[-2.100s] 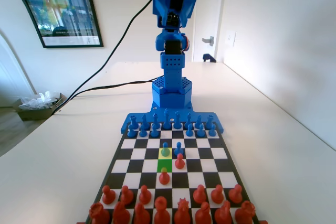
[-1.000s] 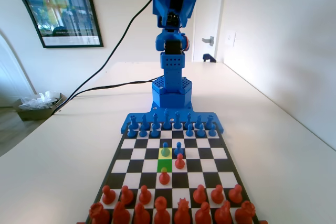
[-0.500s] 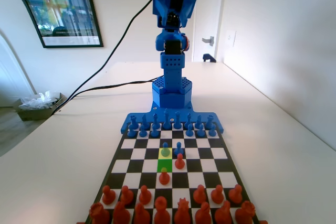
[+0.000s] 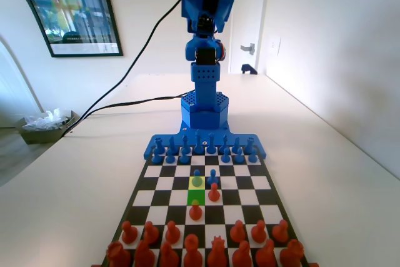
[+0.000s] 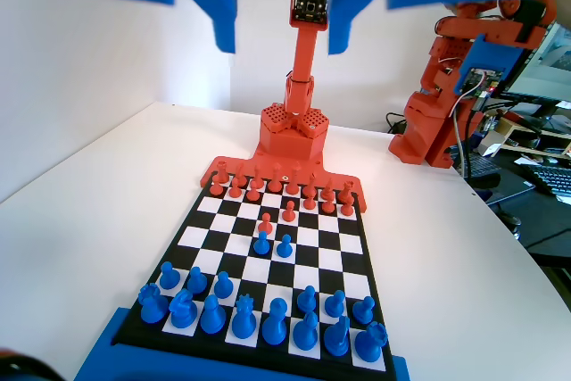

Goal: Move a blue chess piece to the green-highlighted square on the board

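The blue chess piece (image 4: 197, 179), a pawn with a greenish lower body, stands on the paler yellow-green cell (image 4: 190, 184) of the board (image 4: 159, 182). The green-highlighted square (image 4: 195, 196) lies directly in front of it, one cell nearer the red side, with nothing on it. In the wrist view the same pawn (image 5: 285, 246) is the right one of two advanced blue pawns. My gripper (image 5: 282, 47) hangs high above the blue end of the board (image 5: 352, 247), open, with nothing between its jaws. The blue arm (image 4: 206, 4) stands folded upright at the far end.
A plain blue pawn (image 4: 212, 176) stands right of the task pawn. One red pawn (image 4: 214, 192) sits right of the green square and another (image 4: 195, 209) just in front of it. Blue ranks (image 4: 203, 149) line the far end, red ranks (image 4: 200, 245) the near end.
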Tool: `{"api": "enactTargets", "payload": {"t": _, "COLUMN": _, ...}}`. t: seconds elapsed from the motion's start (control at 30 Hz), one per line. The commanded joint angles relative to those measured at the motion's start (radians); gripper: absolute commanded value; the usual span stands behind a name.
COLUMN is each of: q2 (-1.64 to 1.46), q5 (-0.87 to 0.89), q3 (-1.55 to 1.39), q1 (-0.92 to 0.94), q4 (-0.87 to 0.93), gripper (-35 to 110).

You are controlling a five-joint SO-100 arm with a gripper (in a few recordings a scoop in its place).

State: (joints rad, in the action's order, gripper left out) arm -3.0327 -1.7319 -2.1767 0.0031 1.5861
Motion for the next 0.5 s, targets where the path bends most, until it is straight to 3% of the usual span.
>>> {"api": "enactTargets", "payload": {"t": 0.0, "q2": -0.011, "q5": -0.008, "q3": -0.003, "q1": 0.006, "q4": -0.009, "gripper": 7}}
{"api": "enactTargets", "payload": {"t": 0.07, "q2": -0.011, "q5": -0.008, "q3": -0.003, "q1": -0.002, "q4": -0.009, "gripper": 1}}
{"api": "enactTargets", "payload": {"t": 0.47, "q2": 0.064, "q5": 0.084, "q3": 0.144, "q1": -0.054, "q4": 0.054, "gripper": 1}}
